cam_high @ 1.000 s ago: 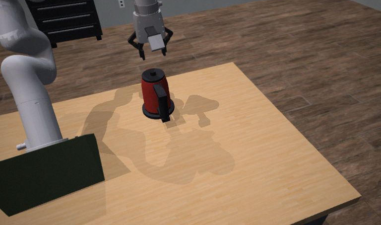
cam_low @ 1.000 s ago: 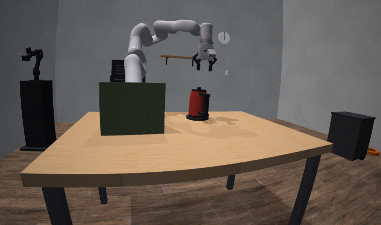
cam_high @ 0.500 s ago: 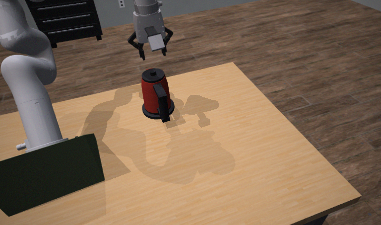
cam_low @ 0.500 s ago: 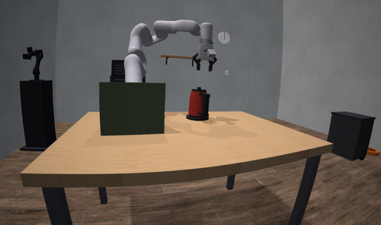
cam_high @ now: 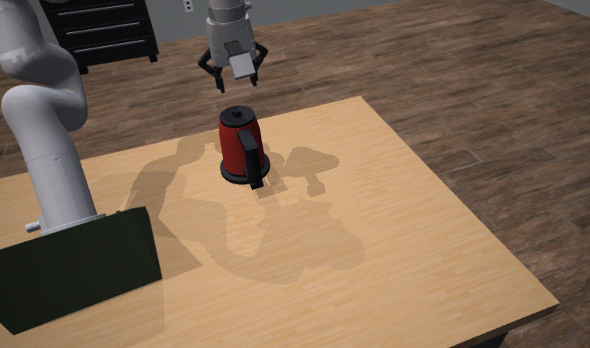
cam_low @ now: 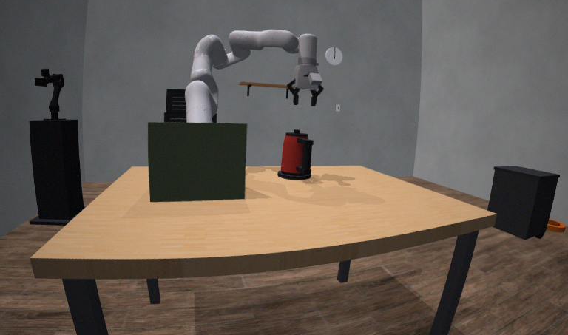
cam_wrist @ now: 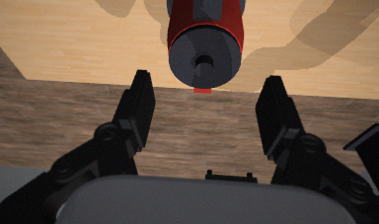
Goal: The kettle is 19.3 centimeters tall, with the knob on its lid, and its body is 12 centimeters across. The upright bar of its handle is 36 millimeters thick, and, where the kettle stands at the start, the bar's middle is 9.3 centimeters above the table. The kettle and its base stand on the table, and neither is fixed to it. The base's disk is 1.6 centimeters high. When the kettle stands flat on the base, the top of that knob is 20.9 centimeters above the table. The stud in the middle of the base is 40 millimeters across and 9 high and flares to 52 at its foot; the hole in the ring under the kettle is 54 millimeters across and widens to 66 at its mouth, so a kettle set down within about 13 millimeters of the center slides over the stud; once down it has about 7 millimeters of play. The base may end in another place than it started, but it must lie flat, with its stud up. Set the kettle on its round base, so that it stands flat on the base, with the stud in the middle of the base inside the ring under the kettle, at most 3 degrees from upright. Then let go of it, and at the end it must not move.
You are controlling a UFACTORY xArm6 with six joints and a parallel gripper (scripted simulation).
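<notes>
The red kettle (cam_high: 240,144) with a black lid, knob and handle stands upright on its round black base (cam_high: 244,178) near the far edge of the table. It also shows in the exterior view (cam_low: 295,153) on its base (cam_low: 294,177), and in the wrist view (cam_wrist: 205,34) from above. My gripper (cam_high: 234,81) hangs open and empty well above the kettle, a little beyond it. It shows in the exterior view (cam_low: 305,99) too. In the wrist view the two fingers stand wide apart with nothing between them.
A dark green box (cam_high: 74,266) stands at the arm's foot on the table's left side. A black drawer cabinet (cam_high: 102,20) stands on the floor behind. A black bin (cam_low: 523,200) sits to the right of the table.
</notes>
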